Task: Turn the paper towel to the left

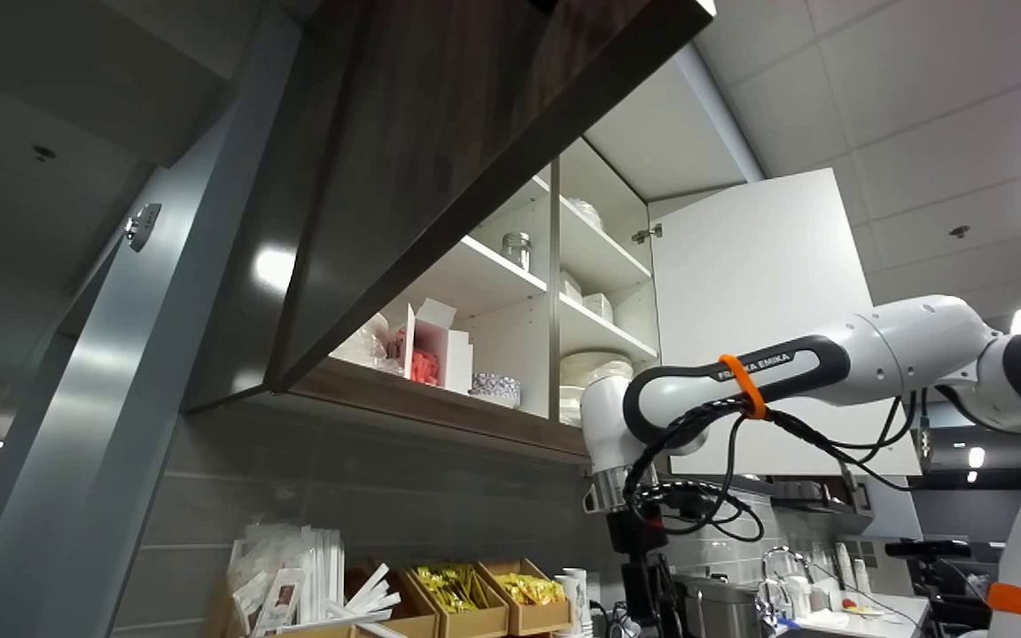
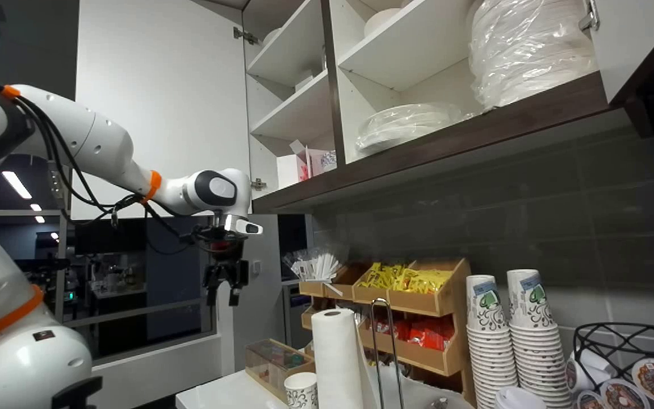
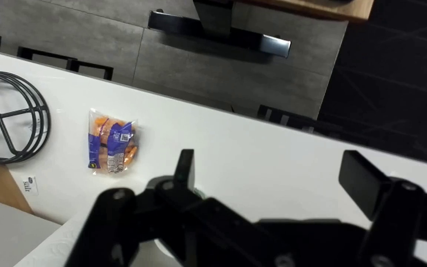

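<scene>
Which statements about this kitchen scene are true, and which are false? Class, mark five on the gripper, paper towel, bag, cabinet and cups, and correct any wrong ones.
1. The open gripper is not holding the paper towel roll. True.
2. The paper towel roll lies on its side. False: it stands upright.
3. A bag with orange contents lies on the white counter. True.
4. Every cabinet door is shut. False: a white cabinet door stands open.
5. In an exterior view, two stacks of paper cups appear right of the wooden organizer. True.
</scene>
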